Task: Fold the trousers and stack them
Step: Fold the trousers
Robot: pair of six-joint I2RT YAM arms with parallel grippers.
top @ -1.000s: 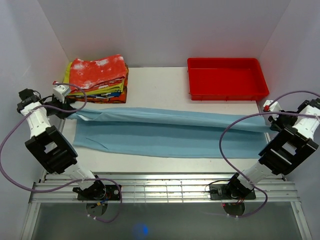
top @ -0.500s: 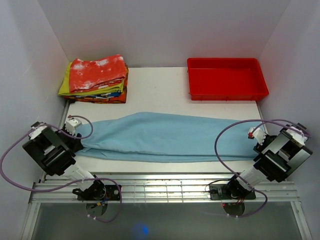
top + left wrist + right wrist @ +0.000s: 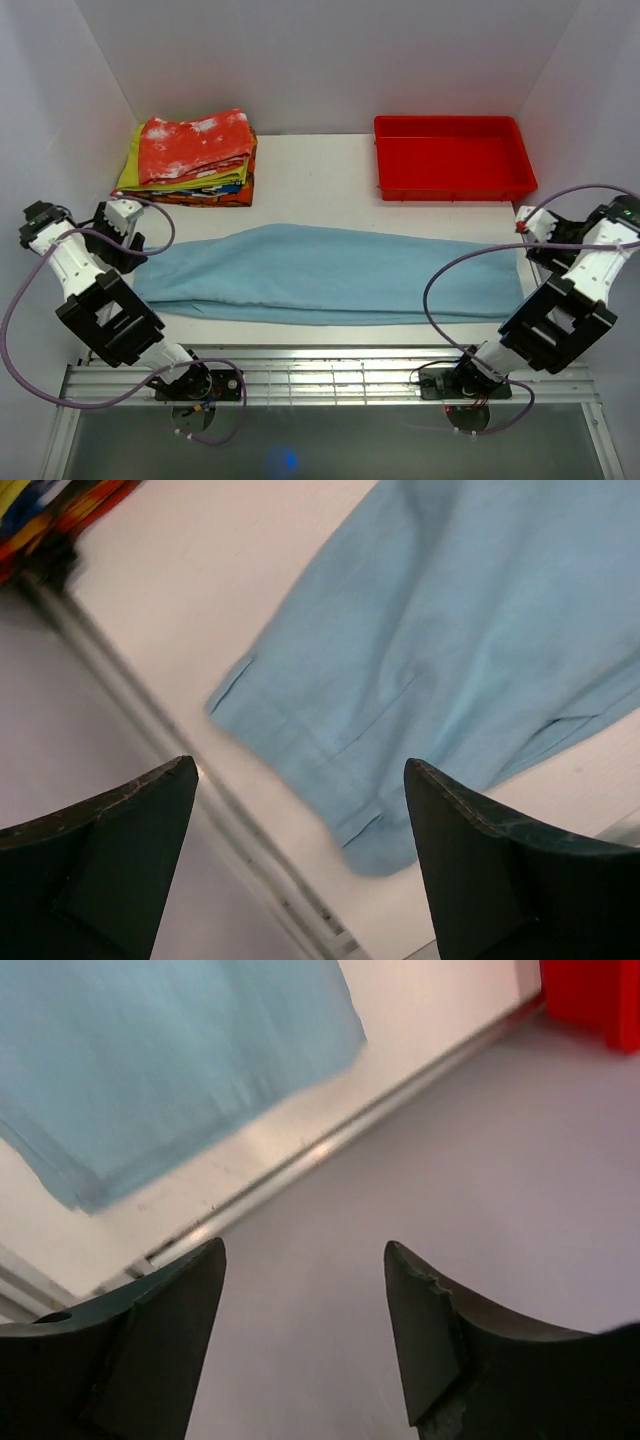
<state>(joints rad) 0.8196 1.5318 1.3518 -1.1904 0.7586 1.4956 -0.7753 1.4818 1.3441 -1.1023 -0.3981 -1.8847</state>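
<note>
Folding table [image 3: 320, 180]: white, fills the middle of the top view. It leaves bare room above and below the cloth, so I judge the next fold can be laid flat here before any stacking.
Trousers [image 3: 330, 275]: sky-blue, lying as one long doubled band across the centre of the top view, from lower left to lower right. Their near long edge runs close to the table's front rail. The step in hand looks like the end-to-end fold. To do it well, pinch every layer at one short end, lift only enough to clear the cloth, lay that end square on the other, and match the long edges.
Red tray [image 3: 452, 188]: upper right, well apart from the cloth.
Folded clothes [image 3: 195, 150]: red-and-white piece on top of a multicoloured pile, upper left. This is the likely place for the finished bundle.
Left gripper [image 3: 298, 764]: jaws spread wide with nothing between them, hovering over the hemmed left end of the cloth.
Right gripper [image 3: 302, 1247]: jaws apart and empty. It is off the cloth, whose corner shows in the upper left of the right wrist view.
Writing: no brand, label or lettering can be read on any item.
</note>
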